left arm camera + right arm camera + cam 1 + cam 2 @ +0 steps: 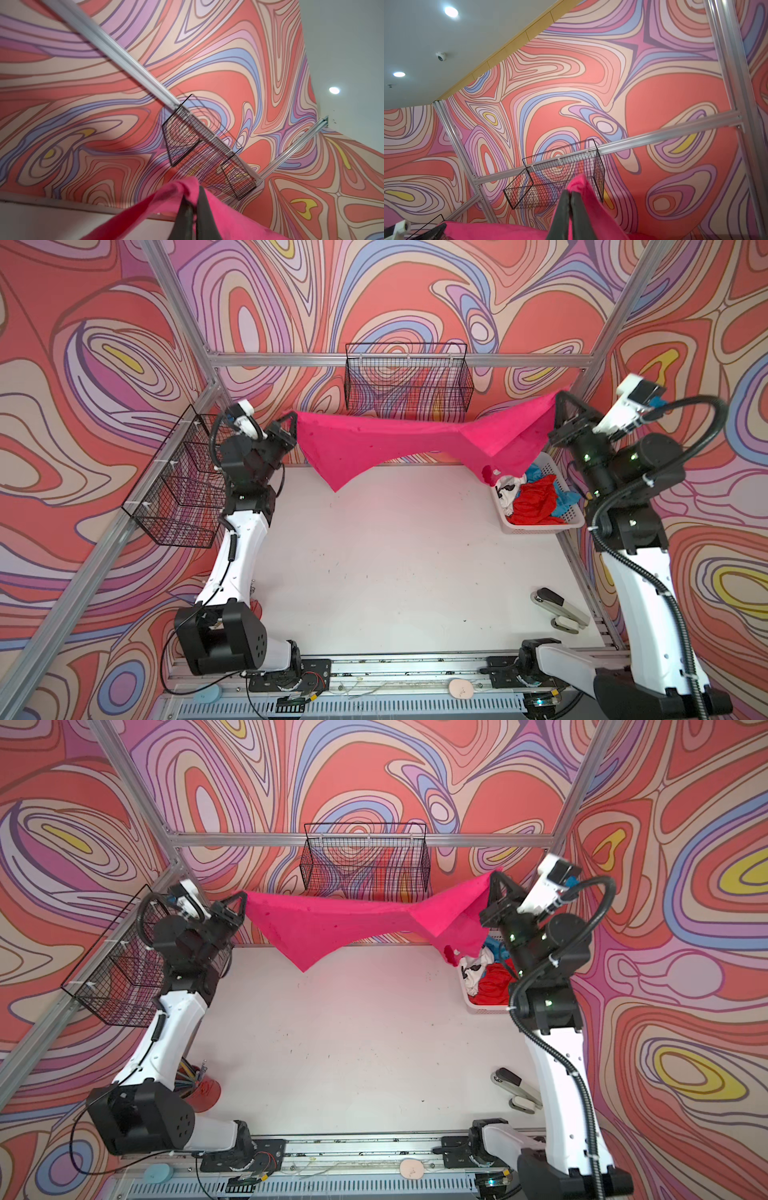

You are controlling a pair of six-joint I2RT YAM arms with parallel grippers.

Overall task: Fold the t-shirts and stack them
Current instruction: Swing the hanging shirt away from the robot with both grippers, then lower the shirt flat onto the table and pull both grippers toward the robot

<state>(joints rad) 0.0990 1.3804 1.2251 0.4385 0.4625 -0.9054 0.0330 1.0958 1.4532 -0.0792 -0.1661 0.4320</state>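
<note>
The pink shirt (374,439) hangs in the air above the far edge of the table (395,572). The left gripper (293,415) is clamped on one corner and the right gripper (559,394) on the opposite, higher end, so the cloth stretches between them with one point drooping low, probably to open it out before it is laid flat for folding. The red shirt (534,504), teal shirt (564,498) and white shirt (508,489) lie bunched in the basket (536,527) at the right, just under the pink shirt's hanging end.
</note>
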